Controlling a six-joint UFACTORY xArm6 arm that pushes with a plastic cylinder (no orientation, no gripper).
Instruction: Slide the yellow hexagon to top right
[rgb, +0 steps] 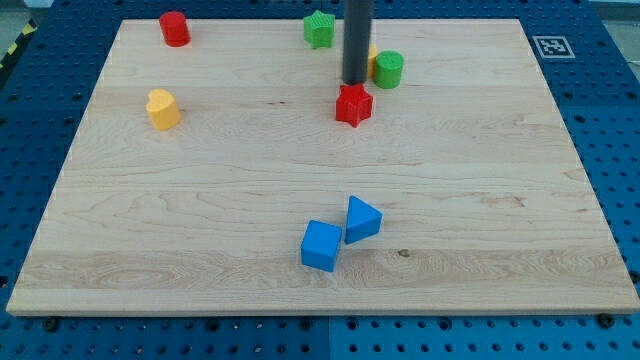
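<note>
My tip (355, 82) is near the view's top centre, just above the red star (353, 104). A sliver of a yellow block (373, 61) shows behind the rod on its right side, touching the green cylinder (389, 69); its shape cannot be made out. A second yellow block (163, 109), heart-shaped, stands far off at the view's left. My tip seems to sit at the left edge of the hidden yellow block, though the rod hides whether they touch.
A green star (319, 29) is at the top just left of the rod. A red cylinder-like block (174, 28) is at the top left. A blue cube (321, 246) and a blue triangle (362, 219) touch each other at the bottom centre. The wooden board (520, 200) lies on a blue pegboard.
</note>
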